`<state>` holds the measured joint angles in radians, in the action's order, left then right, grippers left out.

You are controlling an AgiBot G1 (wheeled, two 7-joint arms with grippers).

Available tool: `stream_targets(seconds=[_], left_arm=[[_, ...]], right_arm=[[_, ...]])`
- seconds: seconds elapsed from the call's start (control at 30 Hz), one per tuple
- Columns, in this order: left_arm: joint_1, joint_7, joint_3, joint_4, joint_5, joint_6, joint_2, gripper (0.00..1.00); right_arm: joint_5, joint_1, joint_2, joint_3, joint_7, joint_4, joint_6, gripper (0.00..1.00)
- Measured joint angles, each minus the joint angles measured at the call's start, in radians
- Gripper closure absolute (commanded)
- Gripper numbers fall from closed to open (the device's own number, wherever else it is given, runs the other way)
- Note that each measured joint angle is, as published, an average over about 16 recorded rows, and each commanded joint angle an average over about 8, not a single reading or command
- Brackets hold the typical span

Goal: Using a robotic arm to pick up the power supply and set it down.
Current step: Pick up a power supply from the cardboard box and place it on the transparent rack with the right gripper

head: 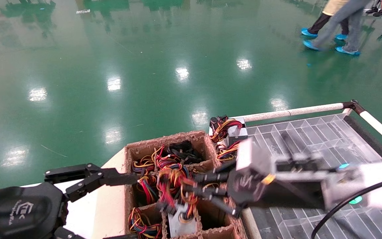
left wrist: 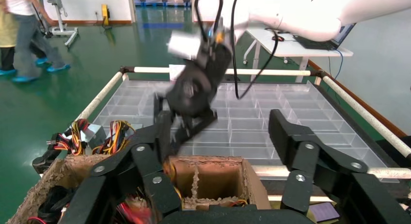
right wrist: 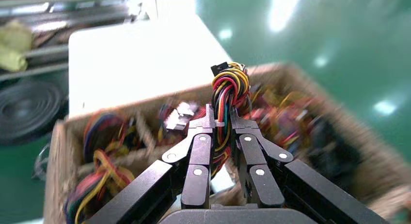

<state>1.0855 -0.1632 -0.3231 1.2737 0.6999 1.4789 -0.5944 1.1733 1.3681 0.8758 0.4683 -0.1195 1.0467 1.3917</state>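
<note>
My right gripper [head: 191, 184] reaches left over the brown cardboard divided box [head: 174, 136] and is shut on the looped red, yellow and orange wires [right wrist: 229, 86] of a power supply. Its silver-grey body [head: 182, 224] hangs under the wires at the mouth of a near cell. In the right wrist view the fingers [right wrist: 199, 136] pinch the bundle on both sides, with my right gripper [right wrist: 222, 115] closed round it. My left gripper [head: 129, 207] is parked open at the lower left, beside the box. The left wrist view shows the left gripper [left wrist: 220, 124] spread wide with nothing inside.
A clear divided tray [head: 310, 132] with white rails [head: 293, 111] lies to the right of the box. Another power supply [head: 235, 132] sits at the tray's far-left corner. Other box cells hold more wire bundles [head: 143, 225]. People [head: 337, 23] walk on the green floor far off.
</note>
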Motion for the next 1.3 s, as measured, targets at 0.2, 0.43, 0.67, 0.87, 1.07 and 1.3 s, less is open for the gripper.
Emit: stream_targets(seconds=[0.2, 0.43, 0.67, 0.87, 1.07, 1.3], left_arm=[[0.000, 0.000, 0.000, 0.000, 0.000, 0.000, 0.000, 0.00], [0.000, 0.000, 0.000, 0.000, 0.000, 0.000, 0.000, 0.00], [0.000, 0.000, -0.001, 0.000, 0.000, 0.000, 0.000, 0.00], [0.000, 0.000, -0.001, 0.000, 0.000, 0.000, 0.000, 0.00], [0.000, 0.000, -0.001, 0.000, -0.001, 0.000, 0.000, 0.00], [0.000, 0.001, -0.001, 0.000, -0.001, 0.000, 0.000, 0.00]], right_arm=[[-0.092, 0.029, -0.062, -0.082, 0.002, 0.047, -0.009, 1.00], [-0.146, 0.085, -0.141, -0.152, 0.023, 0.052, -0.001, 1.00], [-0.133, 0.166, -0.223, -0.179, 0.067, -0.022, 0.055, 1.00], [-0.087, 0.237, -0.282, -0.163, 0.120, -0.113, 0.126, 1.00], [-0.048, 0.276, -0.320, -0.110, 0.175, -0.180, 0.176, 1.00], [-0.022, 0.288, -0.330, -0.012, 0.235, -0.212, 0.195, 1.00]])
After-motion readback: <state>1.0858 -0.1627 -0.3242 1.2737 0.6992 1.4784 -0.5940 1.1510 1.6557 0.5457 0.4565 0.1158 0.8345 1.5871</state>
